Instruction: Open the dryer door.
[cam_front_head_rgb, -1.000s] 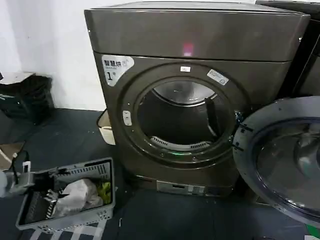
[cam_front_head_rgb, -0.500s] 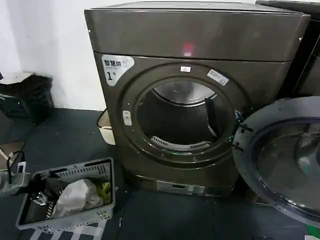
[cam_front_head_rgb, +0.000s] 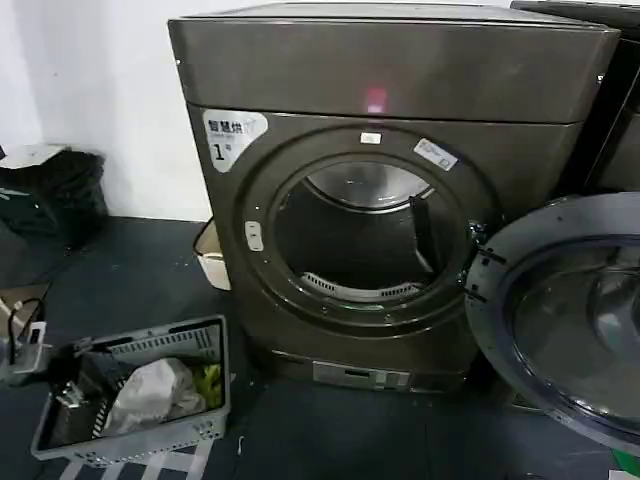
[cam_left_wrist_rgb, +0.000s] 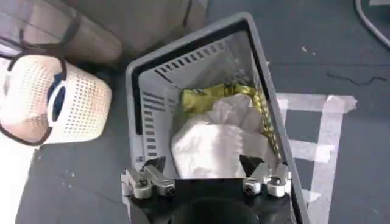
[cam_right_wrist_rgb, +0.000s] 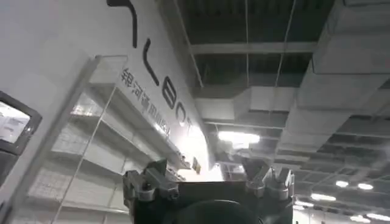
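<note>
You see a grey-brown dryer (cam_front_head_rgb: 400, 90) with a white "1" sticker (cam_front_head_rgb: 232, 135) and a small pink light (cam_front_head_rgb: 375, 99). Its door (cam_front_head_rgb: 560, 315) has a grey rim around dark glass. The slotted grey basket (cam_left_wrist_rgb: 149, 91) holds white cloth (cam_left_wrist_rgb: 210, 143) and yellow-green cloth (cam_left_wrist_rgb: 207, 97). Beside it sits a cream perforated hamper (cam_left_wrist_rgb: 55, 100).

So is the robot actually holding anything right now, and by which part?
Nothing is held. The left end effector hangs open over the grey laundry basket, touching no clothes. The right end effector is open, pointing up at the ceiling. The dryer door already stands open.
</note>
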